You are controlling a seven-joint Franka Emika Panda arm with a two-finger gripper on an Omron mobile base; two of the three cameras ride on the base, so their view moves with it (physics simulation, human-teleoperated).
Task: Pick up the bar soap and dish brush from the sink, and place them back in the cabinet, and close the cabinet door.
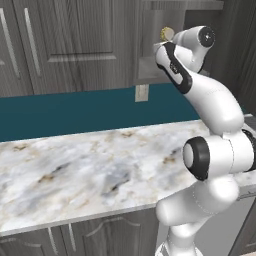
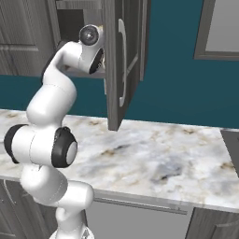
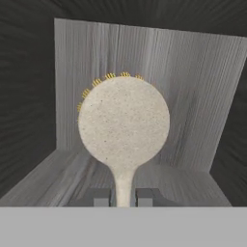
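The gripper (image 3: 123, 197) is up inside the cabinet (image 3: 144, 62), jaws pinching the thin handle of the dish brush (image 3: 123, 120), and the round cream head stands at twelve o'clock from the fingertips (image 3: 100, 197), bristles peeking round its top rim. Holding it by the handle end keeps the head out front, so it goes in first, clear of the grey back wall. In the left base view the brush head shows as a small pale disc at eleven o'clock off the wrist. The cabinet door (image 2: 122, 60) hangs wide open at three o'clock from the arm, leaving room to reach in. I'd judge the brush sits just above the shelf (image 3: 53, 178), though the gap is hard to read. The soap I can't place.
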